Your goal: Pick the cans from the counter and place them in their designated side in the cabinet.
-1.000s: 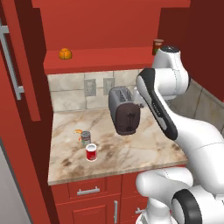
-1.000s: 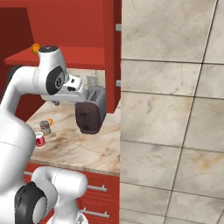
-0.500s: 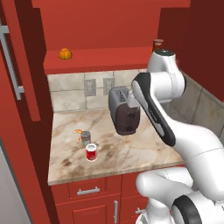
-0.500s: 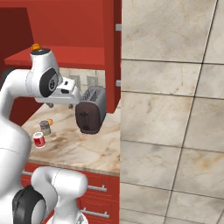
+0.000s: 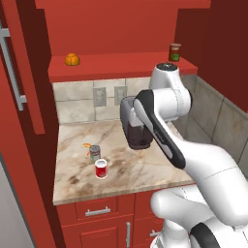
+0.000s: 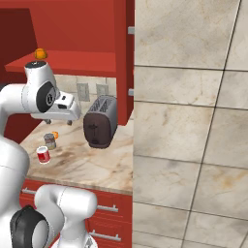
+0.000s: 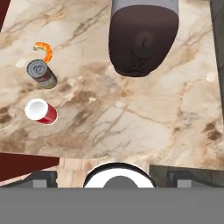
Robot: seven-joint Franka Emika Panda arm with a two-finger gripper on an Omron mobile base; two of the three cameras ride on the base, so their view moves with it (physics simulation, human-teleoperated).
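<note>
Cans wait side by side toward the lower left of the surface (image 5: 145, 169) in the left base view: the red can (image 5: 101, 168) stands upright nearest the front edge, and the silver-grey can (image 5: 95, 153) stands just behind it, close but, as far as I can tell, not touching. A small orange shrimp-like scrap (image 5: 86, 145) lies just beyond the grey one. In the hand view the same pair sits at the left, red can (image 7: 40, 111) below grey can (image 7: 41, 74), both seen from above.

The hand hangs high over the middle of the surface, looking down, with the dark toaster (image 7: 143, 37) at the top of its view. The fingers (image 6: 58, 121) stand spread wide and hold nothing, which suits an approach from above rather than a carry.

Up on the cabinet shelf (image 5: 121, 65), an orange fruit (image 5: 72, 59) sits at the left and a lidded glass jar at the right; these likely mark which side takes which kind of thing. Both cans are yet to be lifted, and the red one looks easiest to reach first.
</note>
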